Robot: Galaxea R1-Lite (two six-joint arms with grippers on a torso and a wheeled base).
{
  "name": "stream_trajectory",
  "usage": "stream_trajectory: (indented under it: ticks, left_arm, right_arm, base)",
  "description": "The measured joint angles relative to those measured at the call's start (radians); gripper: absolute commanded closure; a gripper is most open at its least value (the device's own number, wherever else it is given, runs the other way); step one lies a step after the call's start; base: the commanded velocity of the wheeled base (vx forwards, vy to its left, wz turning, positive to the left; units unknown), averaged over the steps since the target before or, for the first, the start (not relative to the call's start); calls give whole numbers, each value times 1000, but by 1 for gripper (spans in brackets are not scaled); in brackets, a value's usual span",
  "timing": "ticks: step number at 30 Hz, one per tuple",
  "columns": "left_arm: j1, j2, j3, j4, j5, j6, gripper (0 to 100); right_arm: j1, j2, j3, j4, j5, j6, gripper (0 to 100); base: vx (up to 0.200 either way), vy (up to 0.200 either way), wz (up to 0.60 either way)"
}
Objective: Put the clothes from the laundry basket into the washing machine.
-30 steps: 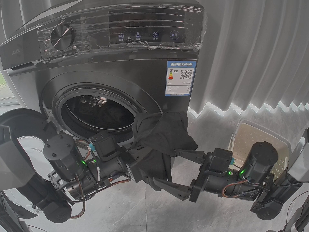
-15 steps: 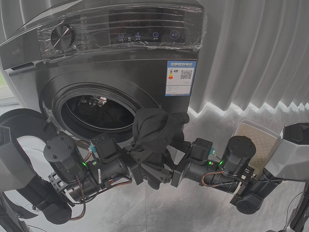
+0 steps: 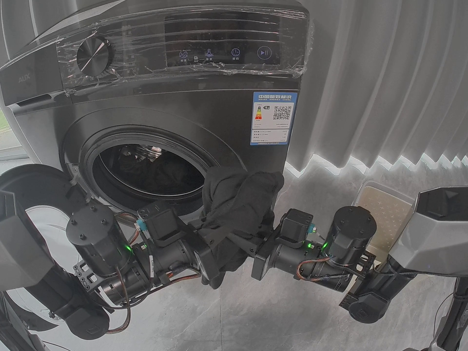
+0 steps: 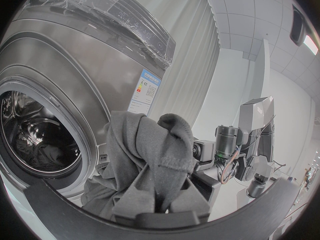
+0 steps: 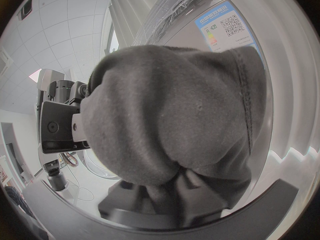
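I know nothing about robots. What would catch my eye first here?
A dark garment is gripped between the left end effector and the right end effector, just in front of the washer. The washer's door stands open on the left, and dark clothes lie in the drum.

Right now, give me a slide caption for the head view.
Left gripper and right gripper, jaws shut on one dark garment, before the open washing machine.
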Motion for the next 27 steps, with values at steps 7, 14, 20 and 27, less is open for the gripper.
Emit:
stream_trajectory:
  ticks: [7, 14, 20, 27]
  left_arm:
    - [5, 0, -1, 0, -2, -5, 100]
    - [6, 1, -4, 0, -3, -20, 0]
    - [1, -7, 5, 1, -3, -30, 0]
    - [-1, -37, 49, 2, -10, -31, 0]
  right_arm:
    - [20, -15, 31, 0, -3, 0, 100]
    - [37, -54, 73, 1, -4, 2, 100]
    - [35, -101, 125, 1, -3, 3, 100]
    - [18, -156, 171, 0, 0, 2, 100]
  base:
    - [0, 0, 0]
    - [0, 0, 0]
    - [0, 0, 0]
    - [0, 0, 0]
